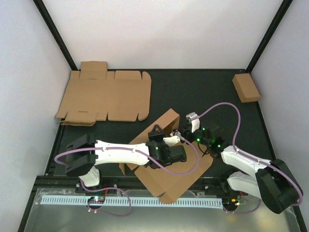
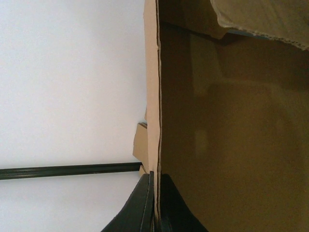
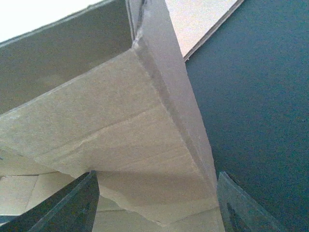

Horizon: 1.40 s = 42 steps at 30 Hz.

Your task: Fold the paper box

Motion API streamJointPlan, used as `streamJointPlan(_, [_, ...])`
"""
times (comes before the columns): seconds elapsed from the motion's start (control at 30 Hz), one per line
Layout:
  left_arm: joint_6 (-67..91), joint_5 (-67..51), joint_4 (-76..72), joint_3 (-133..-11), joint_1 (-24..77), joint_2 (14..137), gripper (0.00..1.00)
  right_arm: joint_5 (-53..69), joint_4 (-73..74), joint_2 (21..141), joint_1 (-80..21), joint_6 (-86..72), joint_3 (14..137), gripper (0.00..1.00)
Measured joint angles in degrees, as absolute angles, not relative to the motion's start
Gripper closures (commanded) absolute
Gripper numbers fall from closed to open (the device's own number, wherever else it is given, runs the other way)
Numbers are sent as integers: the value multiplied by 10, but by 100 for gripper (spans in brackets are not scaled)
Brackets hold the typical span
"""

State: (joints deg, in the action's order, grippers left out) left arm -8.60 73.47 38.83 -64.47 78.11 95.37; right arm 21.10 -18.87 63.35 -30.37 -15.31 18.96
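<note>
The paper box (image 1: 166, 166) is brown corrugated cardboard, partly folded, near the front middle of the table with one wall raised. My left gripper (image 1: 173, 141) is shut on the thin edge of an upright wall; in the left wrist view (image 2: 155, 205) both dark fingers pinch the panel (image 2: 152, 96). My right gripper (image 1: 189, 126) is at the box's far right corner. In the right wrist view (image 3: 157, 212) its jaws stand wide open, with a folded flap and corner of the box (image 3: 125, 140) reaching between them. The box's inside is mostly hidden by the arms.
A flat unfolded cardboard blank (image 1: 106, 95) lies at the back left. A small closed brown box (image 1: 246, 87) sits at the back right. Black frame posts and white walls enclose the dark table (image 1: 203, 92). A white slotted rail (image 1: 135, 200) runs along the front.
</note>
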Motion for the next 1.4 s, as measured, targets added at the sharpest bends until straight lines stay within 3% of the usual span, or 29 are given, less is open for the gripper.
streamJointPlan(0.33, [-104, 733, 358, -621, 781, 935, 98, 228, -279, 716, -304, -111, 202, 33])
streamJointPlan(0.67, [-121, 720, 335, -603, 781, 914, 98, 245, -406, 806, -304, -101, 202, 55])
streamJointPlan(0.97, [-134, 712, 319, -591, 781, 903, 98, 199, -453, 827, -327, -99, 200, 58])
streamJointPlan(1.13, [-135, 712, 317, -590, 781, 902, 99, 126, -472, 837, -356, -93, 199, 78])
streamJointPlan(1.3, [-135, 711, 318, -589, 781, 899, 98, 71, -506, 858, -372, -95, 197, 87])
streamJointPlan(1.4, [-135, 709, 319, -588, 781, 896, 98, 47, -522, 862, -383, -92, 191, 97])
